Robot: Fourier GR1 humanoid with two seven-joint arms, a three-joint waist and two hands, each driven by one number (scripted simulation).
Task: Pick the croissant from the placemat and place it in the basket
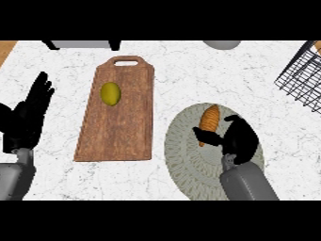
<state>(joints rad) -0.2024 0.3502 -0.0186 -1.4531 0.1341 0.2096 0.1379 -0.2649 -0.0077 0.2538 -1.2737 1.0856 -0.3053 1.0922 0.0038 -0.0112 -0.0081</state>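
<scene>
So the croissant point(208, 121) is sitting on the round grey-green placemat point(183, 155), toward the top part of it, long and orange-brown, pointing roughly up and down. The right hand point(241, 141) is over the same mat, right beside the croissant's lower end, with the thumb poking left so it looks like it touches the pastry's lower tip and the other fingers curved up along its right side. Honestly I can't tell if it actually has hold of the thing or is just parked against it; the croissant looks like it's lying flat on the mat. The wire basket point(308, 82) is way off at the upper right corner of the white marble counter point(190, 61), well apart from the mat. To the left of the mat there's a wooden cutting board point(117, 127) with a handle hole at the far end, and a yellow-green lemon point(110, 93) sits on it. The left hand point(24, 120) is over at the left edge, fingers straight and up, holding nothing, just resting there.
</scene>
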